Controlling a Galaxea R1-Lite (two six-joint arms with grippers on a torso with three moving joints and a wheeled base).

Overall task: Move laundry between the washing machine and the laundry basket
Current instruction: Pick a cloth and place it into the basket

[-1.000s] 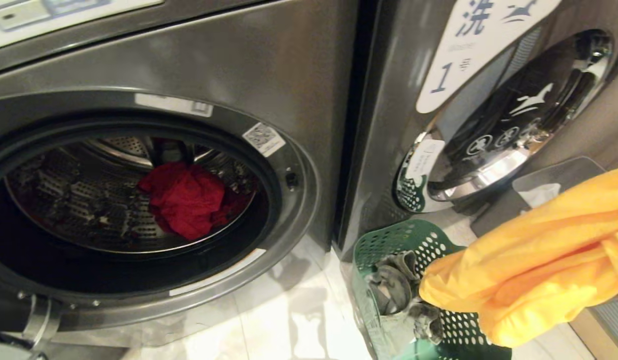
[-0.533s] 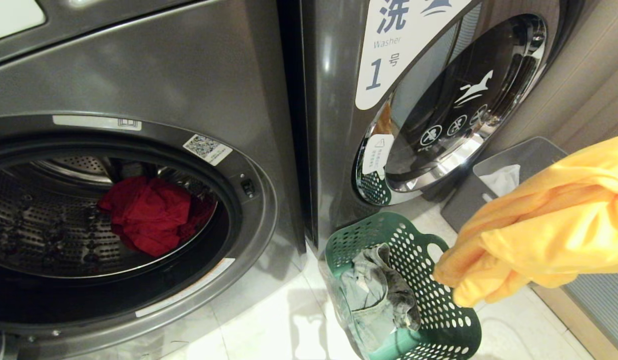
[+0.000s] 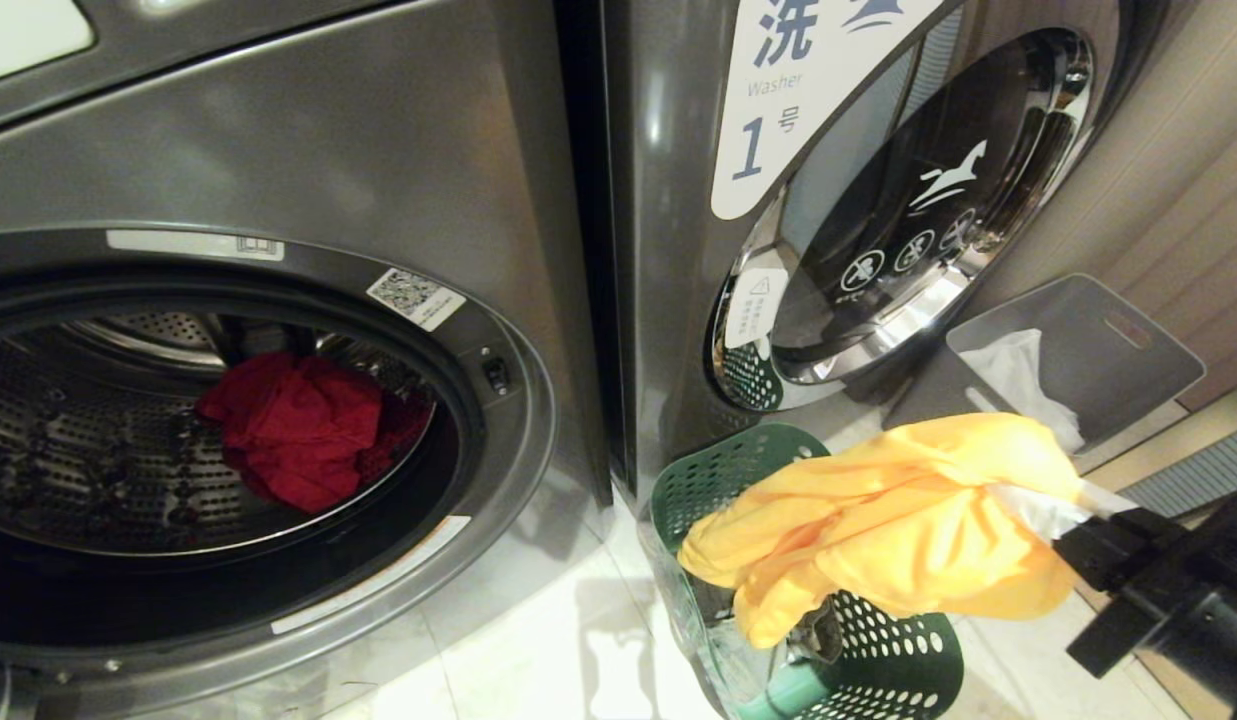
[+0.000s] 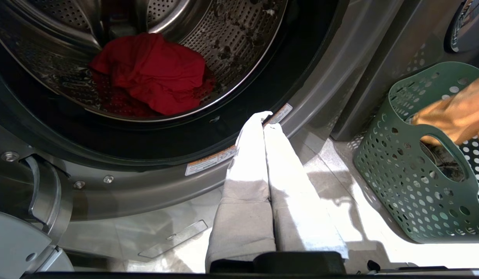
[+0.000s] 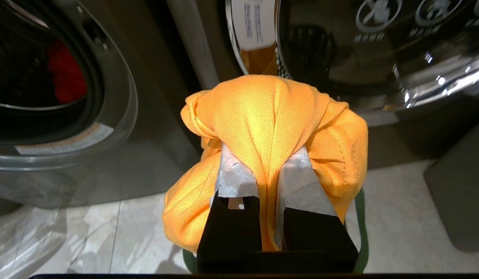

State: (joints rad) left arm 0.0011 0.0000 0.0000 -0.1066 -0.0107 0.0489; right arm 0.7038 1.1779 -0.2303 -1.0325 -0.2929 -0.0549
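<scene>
Now the right gripper (image 3: 1043, 505), pinching the orange garment (image 3: 878, 535), is hovering seemingly above the green basket (image 3: 878, 660), cloth trailing toward nine o'clock; the left gripper (image 4: 267, 120) is idling, fingers pressed together.

Orange garment (image 3: 878, 530) draped over green basket (image 3: 878, 670)

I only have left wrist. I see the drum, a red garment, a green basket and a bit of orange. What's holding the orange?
Observer: The right gripper is shut on the orange garment, cloth bunched between its fingers.
Operator: Over the basket?
Observer: Yes, head view shows it hanging over the green basket, not yet released.
Operator: Anything beyond the basket?
Observer: A grey bin with something white inside stands by the closed door of the next washer.
</scene>
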